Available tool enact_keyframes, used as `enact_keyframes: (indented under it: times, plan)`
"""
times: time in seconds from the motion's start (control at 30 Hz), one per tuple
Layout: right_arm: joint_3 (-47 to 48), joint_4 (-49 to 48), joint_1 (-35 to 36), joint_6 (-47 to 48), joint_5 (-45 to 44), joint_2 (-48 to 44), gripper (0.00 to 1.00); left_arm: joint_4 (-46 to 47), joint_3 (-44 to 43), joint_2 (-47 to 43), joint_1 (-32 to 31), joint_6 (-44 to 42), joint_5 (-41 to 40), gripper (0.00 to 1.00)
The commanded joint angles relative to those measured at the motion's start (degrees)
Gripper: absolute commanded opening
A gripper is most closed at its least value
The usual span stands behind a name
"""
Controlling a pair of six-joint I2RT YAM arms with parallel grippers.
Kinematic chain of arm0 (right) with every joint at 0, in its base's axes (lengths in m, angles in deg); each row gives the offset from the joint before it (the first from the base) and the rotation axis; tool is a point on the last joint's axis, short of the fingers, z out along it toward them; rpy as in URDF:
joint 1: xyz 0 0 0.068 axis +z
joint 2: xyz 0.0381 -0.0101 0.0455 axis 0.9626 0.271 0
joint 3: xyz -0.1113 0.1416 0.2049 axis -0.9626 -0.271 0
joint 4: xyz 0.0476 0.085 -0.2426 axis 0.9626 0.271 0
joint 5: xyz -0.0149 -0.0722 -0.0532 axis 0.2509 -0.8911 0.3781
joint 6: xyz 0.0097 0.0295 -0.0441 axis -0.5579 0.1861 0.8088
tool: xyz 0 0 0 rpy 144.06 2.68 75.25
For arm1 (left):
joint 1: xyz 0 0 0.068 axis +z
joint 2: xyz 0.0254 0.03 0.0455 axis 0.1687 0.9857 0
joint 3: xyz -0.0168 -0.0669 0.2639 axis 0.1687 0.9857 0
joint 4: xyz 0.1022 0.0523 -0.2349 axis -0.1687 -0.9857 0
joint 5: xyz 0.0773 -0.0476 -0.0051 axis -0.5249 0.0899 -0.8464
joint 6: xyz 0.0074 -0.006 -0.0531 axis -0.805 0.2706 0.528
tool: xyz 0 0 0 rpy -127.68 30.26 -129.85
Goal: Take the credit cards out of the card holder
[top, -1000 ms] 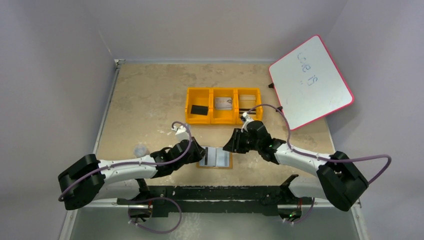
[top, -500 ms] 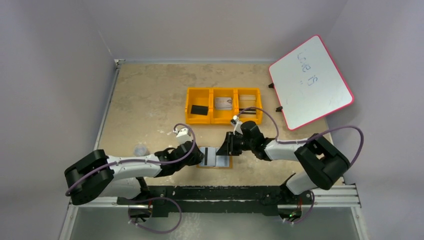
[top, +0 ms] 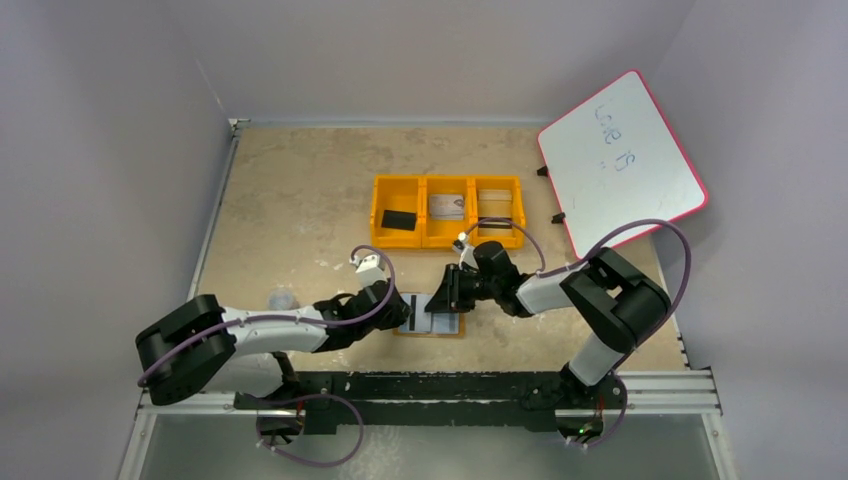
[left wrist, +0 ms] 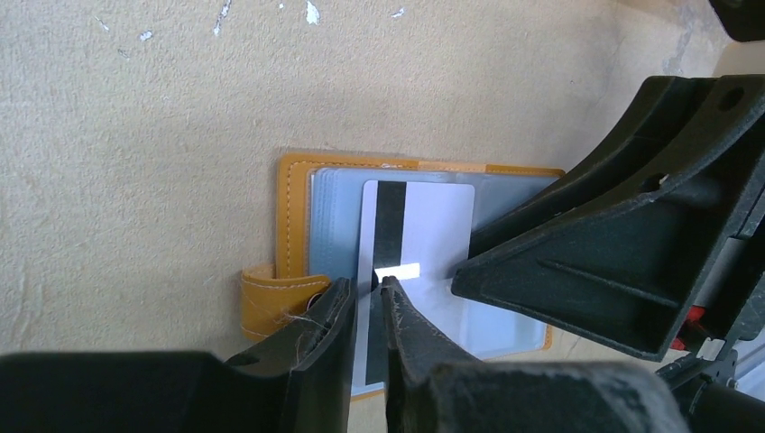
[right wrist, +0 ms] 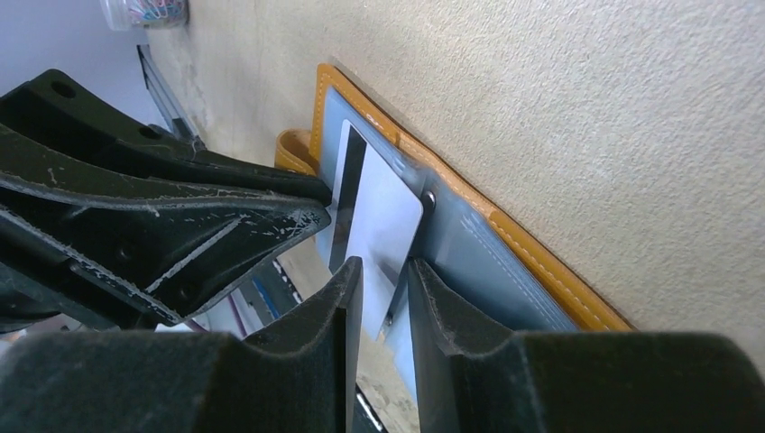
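The card holder lies open on the table between both arms, tan rim and blue-grey pockets. One of the credit cards, pale with a black stripe, sticks out of its left pocket and is tilted up. My left gripper stands at the card's striped left edge, jaws a narrow gap apart, stripe showing between them. My right gripper comes from the right with the card's edge between its jaws, a gap still beside one finger. In the top view the left gripper and the right gripper meet over the holder.
An orange three-compartment tray sits behind, with a black block and cards in it. A whiteboard leans at the back right. A small clear jar of clips stands behind the left arm.
The right arm has swung left and lowered onto the holder, its jaws narrowing around the card's edge. The left gripper's jaws parted slightly and shifted a little down.
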Motion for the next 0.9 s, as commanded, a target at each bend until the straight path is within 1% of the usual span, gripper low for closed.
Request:
enact_keyframes:
  times: [0.0,0.2,0.27,0.3,0.37,0.4,0.63,0.87]
  plan:
    - [0.50,-0.85,0.29,-2.11,-1.68,1.41,0.28,-1.50,-0.88,1.52,0.01,-0.80,0.83,0.15]
    - [0.27,-3.48,0.29,-3.95,-1.86,1.12,0.20,0.53,-0.69,2.89,-0.03,-1.24,2.32,0.05]
    - [0.05,-3.94,0.29,-4.45,-2.13,0.70,0.12,0.57,-0.73,3.09,-0.08,-1.29,2.34,0.04]
    - [-0.03,-3.56,0.29,-4.51,-2.42,0.32,0.12,0.49,-0.74,3.08,-0.06,-1.22,2.26,0.04]
    - [-0.21,-2.84,0.29,-4.39,-2.95,-0.62,0.06,0.19,-0.57,2.94,-0.08,-1.14,1.89,0.04]
    - [-0.42,-2.59,0.31,-4.36,-3.34,-1.23,0.04,0.04,-0.51,2.79,-0.08,-1.12,1.68,0.04]
    - [-0.35,3.06,0.29,-3.09,-5.33,-6.78,0.00,-2.37,-0.19,0.16,-0.08,-0.13,-1.39,0.07]
    - [0.64,9.04,0.29,0.79,-9.36,-14.65,0.00,-3.41,0.99,-5.03,-0.08,0.59,-4.02,0.10]
